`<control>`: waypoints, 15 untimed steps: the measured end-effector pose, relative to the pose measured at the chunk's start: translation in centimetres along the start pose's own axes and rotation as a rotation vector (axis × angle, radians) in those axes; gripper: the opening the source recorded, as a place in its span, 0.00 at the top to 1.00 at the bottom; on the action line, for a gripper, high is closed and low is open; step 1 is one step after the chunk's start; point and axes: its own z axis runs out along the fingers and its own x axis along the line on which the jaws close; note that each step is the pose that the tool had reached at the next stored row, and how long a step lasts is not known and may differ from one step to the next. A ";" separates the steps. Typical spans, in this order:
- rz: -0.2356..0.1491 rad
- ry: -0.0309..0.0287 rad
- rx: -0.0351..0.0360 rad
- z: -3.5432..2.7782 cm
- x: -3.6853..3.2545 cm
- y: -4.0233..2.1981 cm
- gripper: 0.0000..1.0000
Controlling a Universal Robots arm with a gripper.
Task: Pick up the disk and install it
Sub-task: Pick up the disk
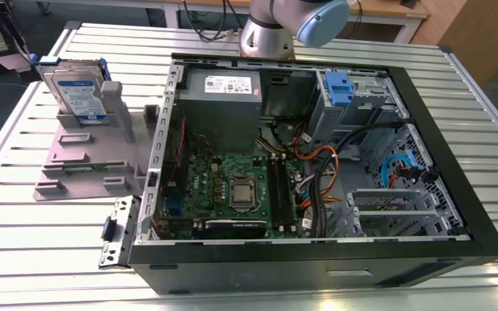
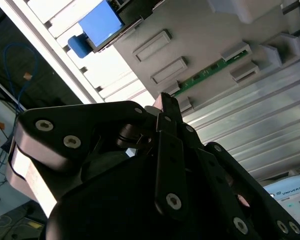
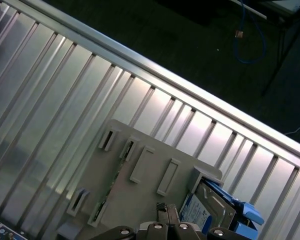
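So, nothing is done yet. In the first wrist view the gripper (image 3: 166,211) has its fingers pressed together with nothing between them. It hangs over the grey stand (image 3: 140,195), near the disk (image 3: 210,210) but not touching it, as far as I can judge. The disk stands upright on edge in the stand, blue bracket around it, at the exterior view's left, beside the open computer case (image 1: 318,262). Both sit on the slatted metal table (image 1: 24,227). Pickup is not started and install is not started, so the whole task is left. Inside the case, a blue bracket (image 1: 340,87) with no drive sits in the bay area at the far side.

Hidden or unclear:
- The gripper's body is cut by the frame edge in the first wrist view.
- In the second wrist view the gripper's black linkage blocks much of the stand.
- How high the gripper sits above the stand is hard to judge.
- The disk's far end is cut off in the first wrist view.
- The arm (image 1: 292,23) runs out of the exterior view's top.
- The drive bay interior is dark and tangled with cables, so I cannot tell the exact slot.
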 end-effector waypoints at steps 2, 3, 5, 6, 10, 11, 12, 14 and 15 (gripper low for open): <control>-0.006 0.0002 -0.0002 0.00 0.00 0.00 0.90; -0.009 0.0003 -0.0002 0.00 0.00 0.00 0.90; -0.015 0.0005 -0.0003 0.00 0.00 0.00 0.90; -0.018 0.0007 -0.0004 0.00 0.00 0.00 0.90; -0.029 0.0012 -0.0006 0.00 0.00 0.00 0.90; -0.032 0.0012 -0.0007 0.00 0.00 0.00 0.90; -0.035 0.0014 -0.0008 0.00 0.00 0.00 0.90; -0.041 0.0016 -0.0009 0.00 0.00 0.00 0.90; -0.044 0.0017 -0.0010 0.00 0.00 0.00 0.90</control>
